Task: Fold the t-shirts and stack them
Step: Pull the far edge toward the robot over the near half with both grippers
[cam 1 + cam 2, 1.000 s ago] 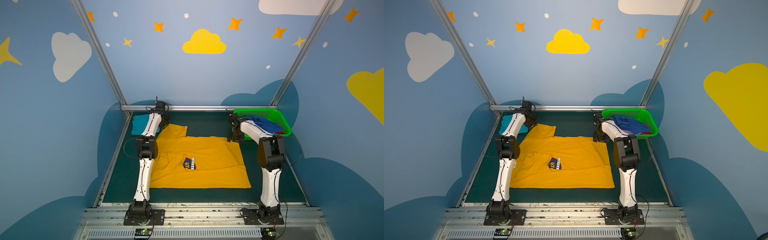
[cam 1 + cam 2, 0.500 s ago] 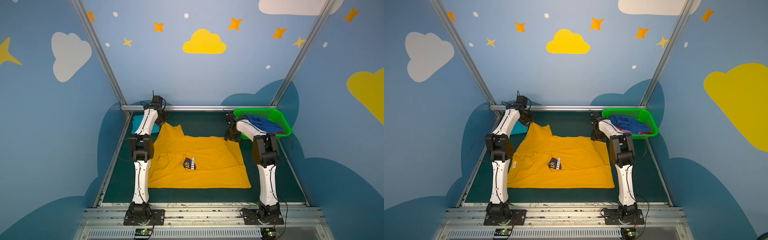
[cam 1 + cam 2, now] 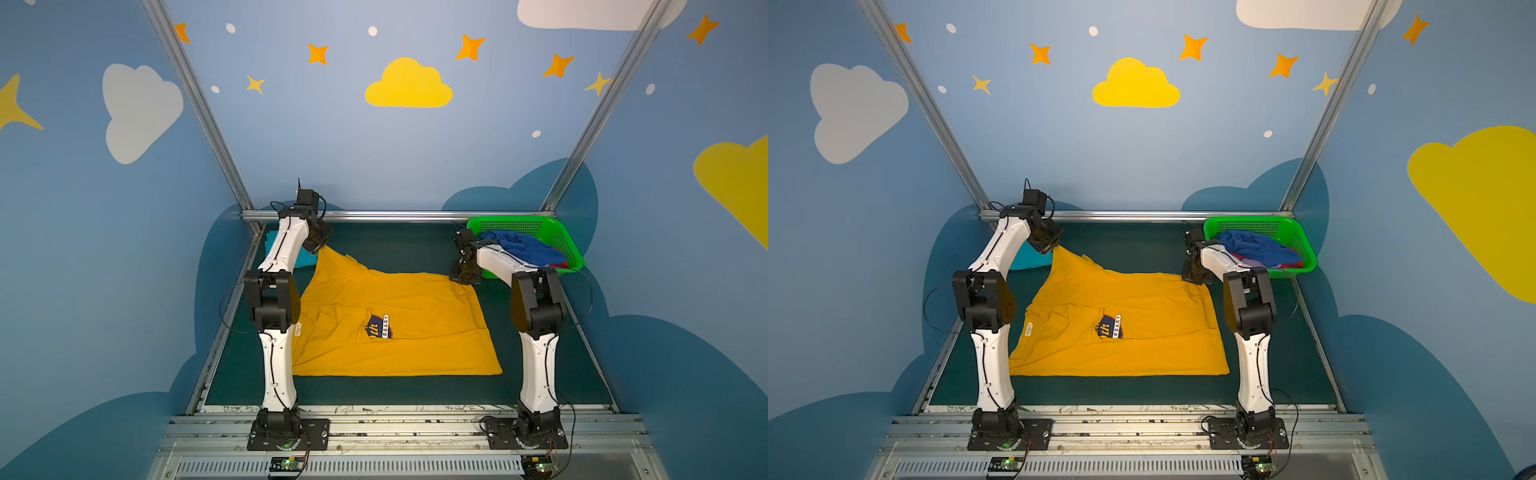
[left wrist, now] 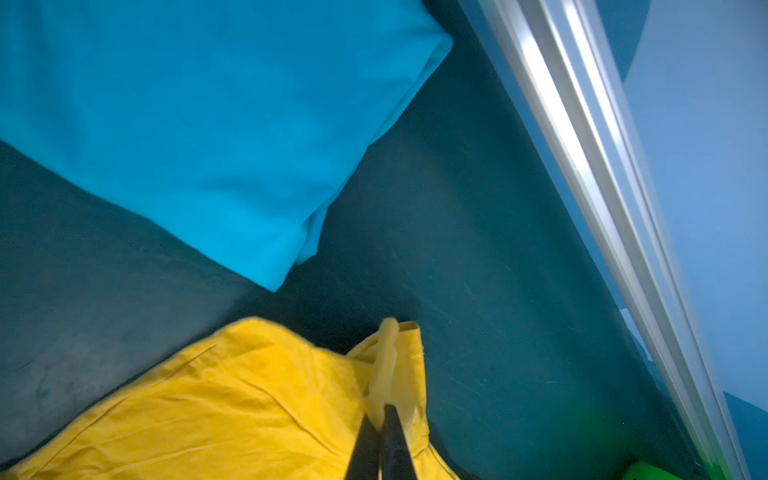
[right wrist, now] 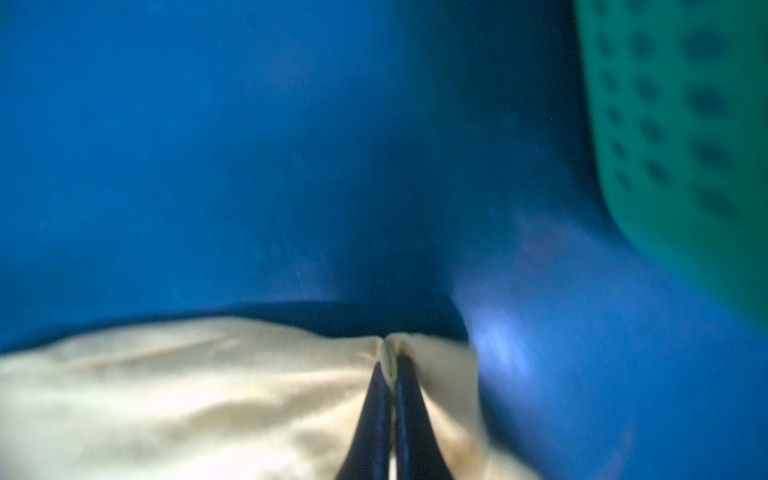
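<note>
Differs from one second ago as follows. Stands higher and closer to the back rail (image 3: pixel 395 215) with the left gripper (image 3: pixel 320 248). Draws the far-left corner of the mustard-yellow t-shirt (image 3: pixel 395 299) up off the mat (image 3: pixel 395 245) into a taut peak, where previously laid flat. Brings the right gripper (image 3: pixel 463 279), previously spread wide, together on the far-right corner of the same garment.

Left gripper, wrist view (image 4: pixel 384 411): jaws pressed together on a bunched fold of yellow hem, raised clear of the mat.

Right gripper, wrist view (image 5: pixel 388 361), blurred: jaws together with a ridge of cloth pinched between the tips, low at mat level, just beside the basket (image 3: pixel 557 232).

Garment locations, both top views:
- mustard-yellow t-shirt: spread across the middle of the mat, chest print (image 3: pixel 379 327) facing up, near edge flat.
- teal t-shirt (image 4: pixel 187 124): folded at the far-left corner of the mat, near the lifted corner but apart from it.
- blue t-shirt (image 3: pixel 519 247) and red t-shirt (image 3: pixel 559 264): heaped in the basket at the far-right corner.
</note>
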`<state>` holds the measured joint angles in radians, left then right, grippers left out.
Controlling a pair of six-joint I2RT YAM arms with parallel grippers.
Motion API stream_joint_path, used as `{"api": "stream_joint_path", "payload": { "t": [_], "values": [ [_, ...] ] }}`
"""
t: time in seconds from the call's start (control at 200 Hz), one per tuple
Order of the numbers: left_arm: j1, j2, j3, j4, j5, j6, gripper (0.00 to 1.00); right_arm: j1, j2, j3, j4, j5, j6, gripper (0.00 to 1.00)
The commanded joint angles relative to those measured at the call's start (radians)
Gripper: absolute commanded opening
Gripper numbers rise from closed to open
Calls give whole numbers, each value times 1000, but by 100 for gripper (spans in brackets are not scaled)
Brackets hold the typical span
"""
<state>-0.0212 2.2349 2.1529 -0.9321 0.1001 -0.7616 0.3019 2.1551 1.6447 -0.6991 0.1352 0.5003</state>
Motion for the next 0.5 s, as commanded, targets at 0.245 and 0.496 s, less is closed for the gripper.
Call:
{"api": "stream_joint_path", "payload": {
  "t": [0.245,0.496],
  "values": [
    [61,-340,-451,148,-5,-24,4,-2,-354,-332,125,83,56,0],
    [68,-549,-738,202,-19,-46,4,20,-523,-543,205,39,82,0]
  ]
}}
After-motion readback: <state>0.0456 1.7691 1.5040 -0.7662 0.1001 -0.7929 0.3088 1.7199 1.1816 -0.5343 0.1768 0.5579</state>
